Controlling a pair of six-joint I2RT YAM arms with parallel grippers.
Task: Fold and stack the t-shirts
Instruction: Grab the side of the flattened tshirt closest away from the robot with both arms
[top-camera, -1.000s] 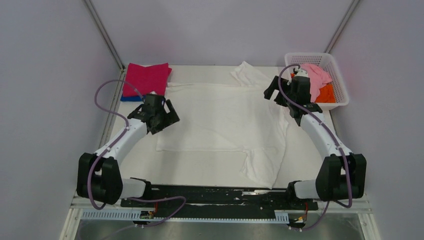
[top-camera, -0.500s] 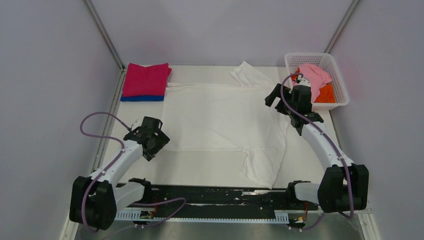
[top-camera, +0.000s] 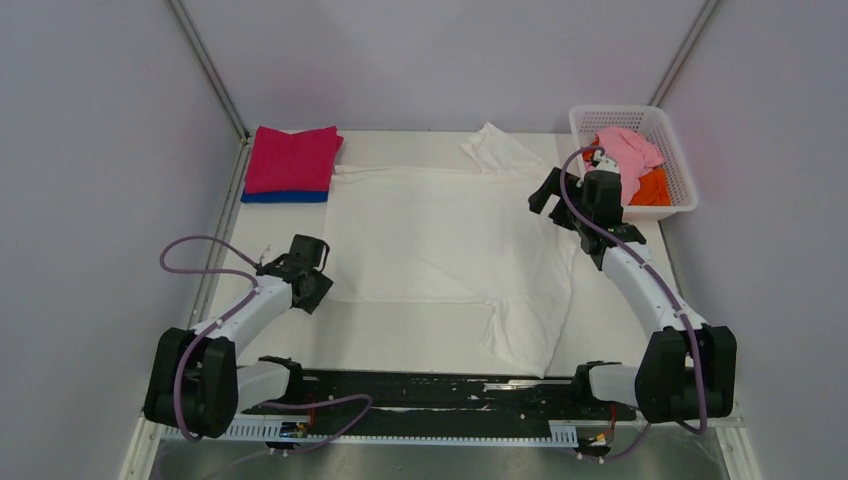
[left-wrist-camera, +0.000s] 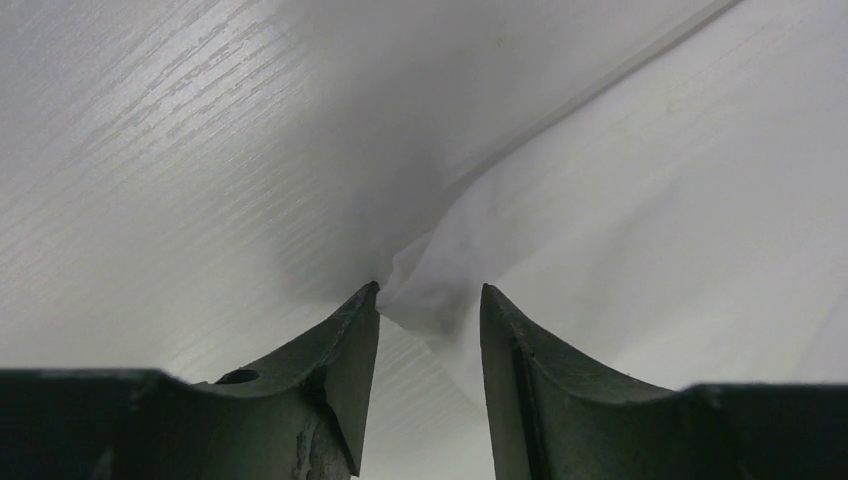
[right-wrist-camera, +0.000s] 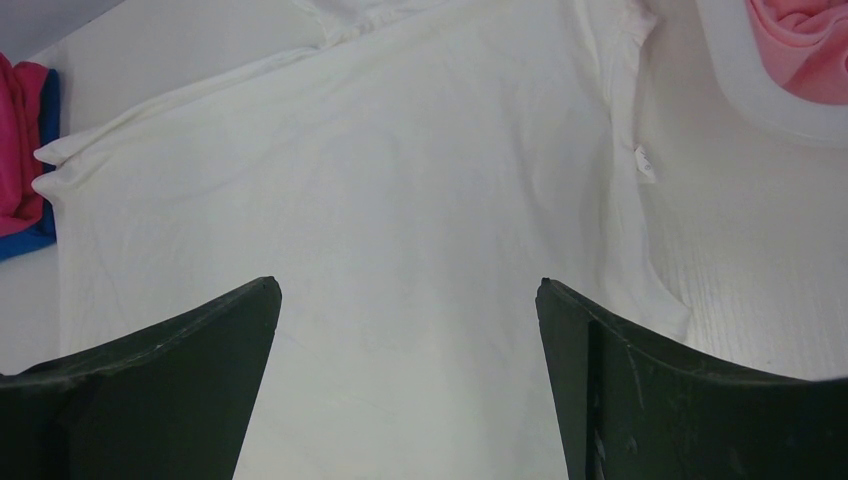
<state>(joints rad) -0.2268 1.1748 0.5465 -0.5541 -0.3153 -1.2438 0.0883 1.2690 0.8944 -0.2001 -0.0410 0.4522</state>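
White t-shirt (top-camera: 440, 235): corner between narrow jaws of left gripper (left-wrist-camera: 430, 290), perhaps pinched; right gripper (right-wrist-camera: 408, 285) wide open.

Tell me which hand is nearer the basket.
Right. The right hand hovers beside the basket, over the white t-shirt; the left hand is far off at that shirt's near left corner.

Left pincer (top-camera: 313, 287) down from beside magenta t-shirt (top-camera: 292, 158), now at white t-shirt (top-camera: 440, 235) near-left corner, jaws narrower
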